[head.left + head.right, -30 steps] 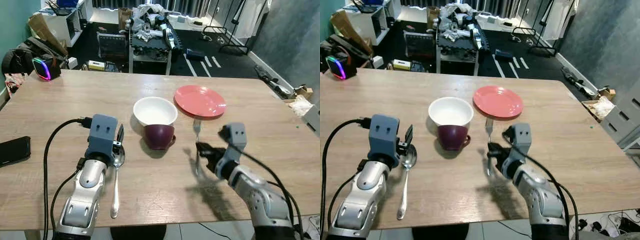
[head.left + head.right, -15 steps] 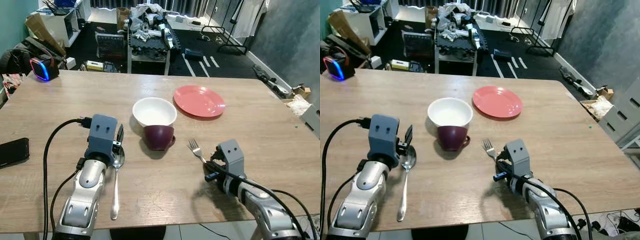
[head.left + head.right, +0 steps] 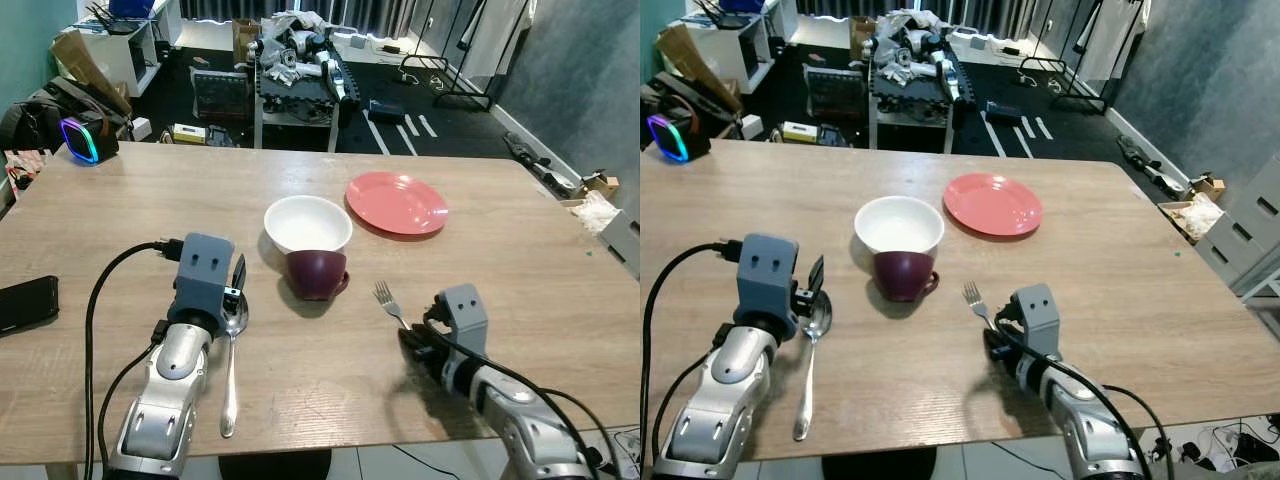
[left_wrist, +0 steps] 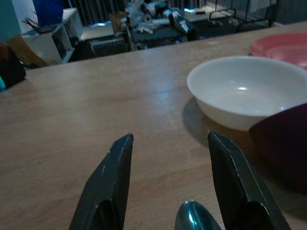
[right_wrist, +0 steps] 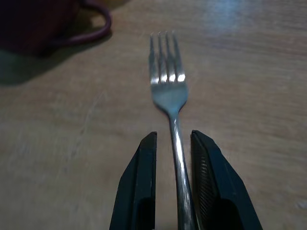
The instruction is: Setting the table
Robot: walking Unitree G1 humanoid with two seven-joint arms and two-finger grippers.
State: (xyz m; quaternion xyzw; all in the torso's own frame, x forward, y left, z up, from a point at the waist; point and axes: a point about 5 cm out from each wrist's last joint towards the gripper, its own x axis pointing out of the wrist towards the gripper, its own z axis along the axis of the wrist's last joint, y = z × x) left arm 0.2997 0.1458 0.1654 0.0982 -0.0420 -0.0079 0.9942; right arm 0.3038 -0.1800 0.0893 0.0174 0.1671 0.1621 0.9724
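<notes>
A silver fork [image 3: 388, 300] lies low over the wooden table [image 3: 520, 250], right of the maroon cup [image 3: 316, 273], its tines pointing towards the red plate [image 3: 396, 203]. My right gripper [image 3: 412, 338] is open around the fork's handle [image 5: 175, 143], with a black finger [image 5: 144, 182] close on each side. A white bowl [image 3: 308, 222] stands just behind the cup. A spoon [image 3: 232, 370] lies on the table left of the cup. My left gripper [image 4: 170, 139] stands open over the spoon's bowl [image 4: 192, 218] and does not touch it.
A black phone [image 3: 25, 303] lies at the table's left edge. A speaker with a glowing ring [image 3: 82, 138] sits by the far left corner. Beyond the table are a cluttered rack [image 3: 298, 70] and dark floor.
My right arm has drawn back towards the near edge and lowered the fork from in front of the plate down to the table beside the cup. The left arm has not moved.
</notes>
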